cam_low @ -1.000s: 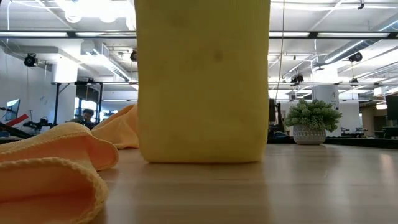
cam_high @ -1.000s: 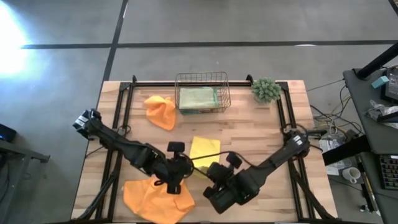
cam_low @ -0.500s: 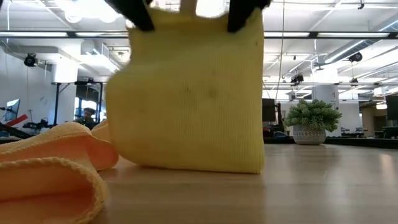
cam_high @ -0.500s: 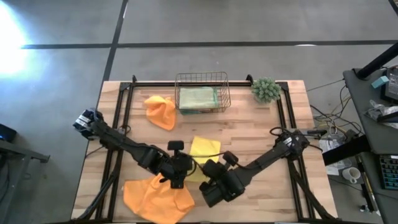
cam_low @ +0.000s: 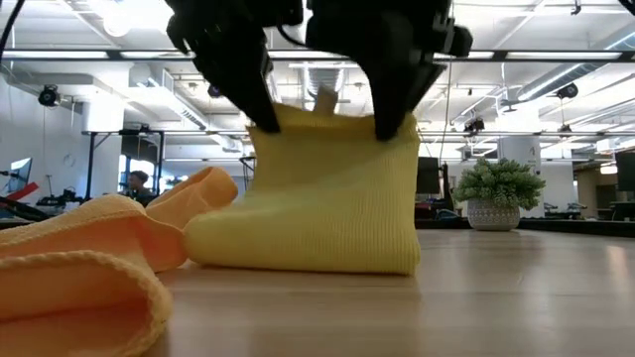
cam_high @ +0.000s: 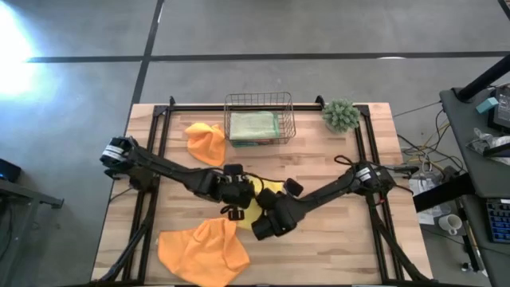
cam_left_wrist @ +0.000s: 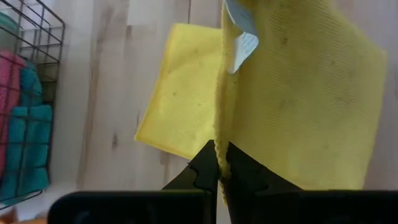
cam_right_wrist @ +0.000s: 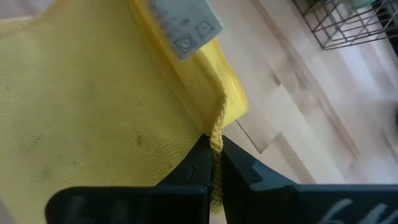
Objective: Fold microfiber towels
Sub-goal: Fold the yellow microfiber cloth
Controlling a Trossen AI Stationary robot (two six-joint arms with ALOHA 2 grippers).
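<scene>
From above, at mid-tabletop (cam_high: 319, 171): left gripper (cam_high: 232, 209) and right gripper (cam_high: 261, 226) side by side over the yellow towel (cam_high: 271, 187), the orange towel (cam_high: 201, 253) at the near edge, a second orange towel (cam_high: 205, 142) beside the wire basket (cam_high: 258, 118) of folded cloths, the small plant (cam_high: 341, 115) at the far corner.

At table height: yellow towel (cam_low: 317, 203) hung from both grippers, lower edge resting on the wood, upper edge pinched at two corners.

Through the left wrist: fingers (cam_left_wrist: 211, 168) shut tight on the towel's hem, label dangling above.

Through the right wrist: fingers (cam_right_wrist: 208, 163) likewise clamped on the hem.

Best done by carrying both corners forward level and together, laying the held edge square onto the far edge, then releasing only once flat.
</scene>
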